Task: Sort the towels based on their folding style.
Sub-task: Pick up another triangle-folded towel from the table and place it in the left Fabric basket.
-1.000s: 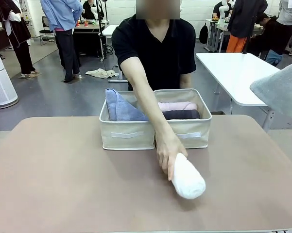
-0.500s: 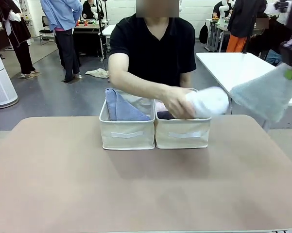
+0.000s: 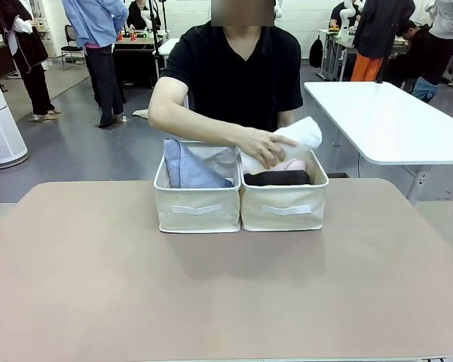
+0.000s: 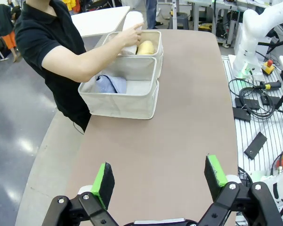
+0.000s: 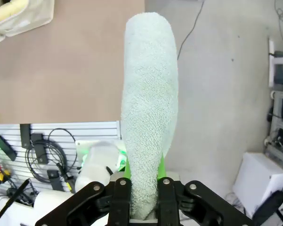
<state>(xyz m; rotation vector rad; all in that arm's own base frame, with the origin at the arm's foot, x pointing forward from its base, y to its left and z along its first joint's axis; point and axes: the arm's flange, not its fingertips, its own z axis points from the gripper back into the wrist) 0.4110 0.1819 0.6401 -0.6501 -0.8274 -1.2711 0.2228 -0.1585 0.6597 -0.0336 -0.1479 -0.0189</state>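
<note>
as the front view stands, you've got the person's hand [image 3: 265, 147] holding the rolled white towel [image 3: 300, 134] tilted over the right bin [image 3: 284, 207]. in that bin the pink towel [image 3: 292, 164] lies behind the dark grey towel [image 3: 277, 178], both rolled. the left bin [image 3: 197, 207] sits side by side with it, touching, and holds the folded lavender-blue towel [image 3: 185, 166]. each bin front has a white strip [image 3: 197, 209]; any print on it is too small to read. both bins sit on the tan table [image 3: 211, 294].

left wrist view: your left gripper [image 4: 159, 176] hangs over bare table, well apart from the bins, with its fingers [image 4: 103, 181] spread wide and nothing between them. beyond it you can see the yellow towel [image 4: 146, 47] rolled in the right bin, beside the hand and the white towel.

right wrist view: your right gripper [image 5: 143, 172] is pinching one end of the grey-green towel [image 5: 148, 94], pads pressed into it from both sides. the towel sticks straight out over the table edge and the grey floor [image 5: 216, 94].
</note>
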